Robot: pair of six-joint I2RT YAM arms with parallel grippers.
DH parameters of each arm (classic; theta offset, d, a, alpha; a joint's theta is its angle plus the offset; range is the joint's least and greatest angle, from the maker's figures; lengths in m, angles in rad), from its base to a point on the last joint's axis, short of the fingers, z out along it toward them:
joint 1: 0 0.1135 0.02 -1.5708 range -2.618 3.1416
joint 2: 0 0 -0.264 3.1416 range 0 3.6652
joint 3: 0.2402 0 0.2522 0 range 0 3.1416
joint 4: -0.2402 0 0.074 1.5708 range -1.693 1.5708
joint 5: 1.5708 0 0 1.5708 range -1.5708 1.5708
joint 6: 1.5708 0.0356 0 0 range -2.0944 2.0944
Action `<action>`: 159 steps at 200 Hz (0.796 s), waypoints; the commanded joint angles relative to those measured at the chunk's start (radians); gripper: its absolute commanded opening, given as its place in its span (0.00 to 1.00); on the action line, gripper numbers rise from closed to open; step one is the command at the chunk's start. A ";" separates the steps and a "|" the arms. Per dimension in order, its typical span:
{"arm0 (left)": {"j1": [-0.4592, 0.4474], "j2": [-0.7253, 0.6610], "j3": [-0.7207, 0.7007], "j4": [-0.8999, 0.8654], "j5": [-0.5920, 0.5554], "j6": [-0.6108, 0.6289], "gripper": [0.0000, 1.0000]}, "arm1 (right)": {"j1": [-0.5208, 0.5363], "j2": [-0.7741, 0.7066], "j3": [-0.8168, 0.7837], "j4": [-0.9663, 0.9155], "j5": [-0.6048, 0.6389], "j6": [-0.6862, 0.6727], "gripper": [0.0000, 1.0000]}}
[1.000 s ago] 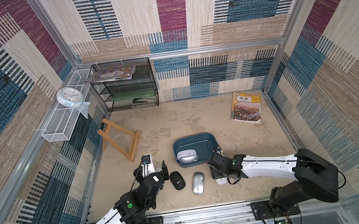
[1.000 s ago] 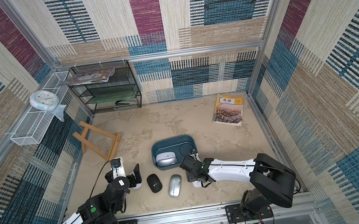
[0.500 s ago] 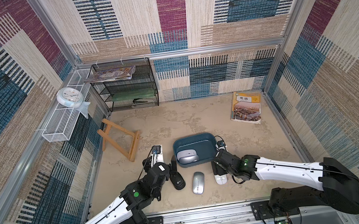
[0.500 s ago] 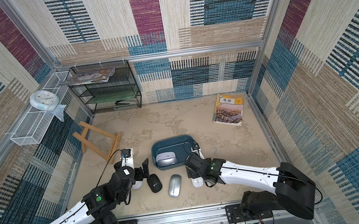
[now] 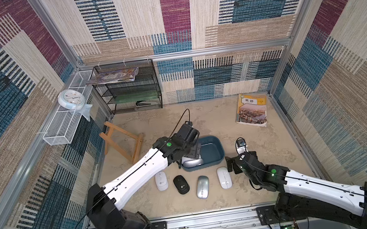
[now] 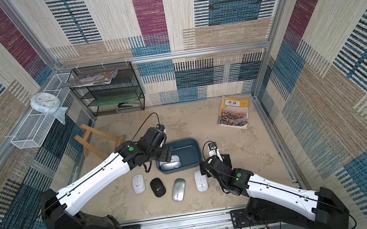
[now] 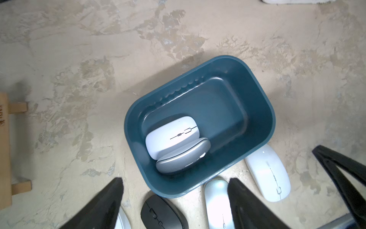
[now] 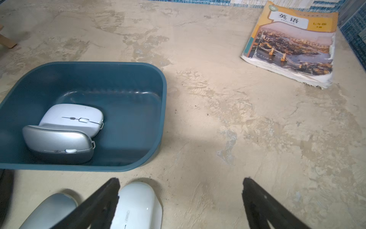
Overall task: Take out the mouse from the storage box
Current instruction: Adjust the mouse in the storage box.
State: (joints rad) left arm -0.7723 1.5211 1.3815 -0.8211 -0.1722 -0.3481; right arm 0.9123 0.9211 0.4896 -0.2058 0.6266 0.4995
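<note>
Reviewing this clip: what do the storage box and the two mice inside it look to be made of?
Storage box: moulded plastic, dark teal, semi-gloss, with soft highlights along its rounded walls. White mouse: smooth white plastic shell with a satin sheen. Silver mouse: metallic-looking silver finish with bright reflections, probably painted plastic, though the look leaves it open.

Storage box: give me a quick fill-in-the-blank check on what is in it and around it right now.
The storage box holds ____ mice.
The white mouse in it is partly covered by a ____ mouse.
Counting the black mouse, ____ mice lie on the table outside the box.
The left tool above the box is ____ and holds nothing.
Missing words: two; silver; four; open.
</note>
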 commanded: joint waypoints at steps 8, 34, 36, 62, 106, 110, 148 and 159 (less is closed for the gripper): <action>0.036 0.112 0.089 -0.192 0.171 0.087 0.76 | -0.022 0.007 -0.059 0.102 -0.059 -0.016 1.00; 0.042 0.187 0.128 -0.230 0.213 0.137 0.73 | -0.027 -0.027 -0.084 0.117 -0.069 -0.019 1.00; 0.042 0.192 0.131 -0.232 0.214 0.141 0.73 | -0.028 -0.031 -0.087 0.123 -0.069 -0.020 1.00; 0.054 0.267 0.180 -0.275 0.211 0.172 0.69 | -0.041 -0.069 -0.111 0.149 -0.096 -0.030 1.00; 0.077 0.334 0.197 -0.289 0.217 0.201 0.65 | -0.043 -0.046 -0.107 0.156 -0.104 -0.033 1.00; 0.077 0.339 0.196 -0.291 0.217 0.206 0.65 | -0.043 -0.043 -0.106 0.155 -0.104 -0.034 1.00; 0.081 0.374 0.188 -0.289 0.241 0.204 0.62 | -0.043 -0.024 -0.102 0.160 -0.108 -0.035 1.00; 0.082 0.383 0.185 -0.290 0.237 0.202 0.61 | -0.043 -0.022 -0.101 0.158 -0.108 -0.035 1.00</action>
State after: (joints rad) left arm -0.6930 1.8896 1.5711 -1.0931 0.0429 -0.1547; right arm 0.8696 0.8951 0.3836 -0.0761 0.5194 0.4709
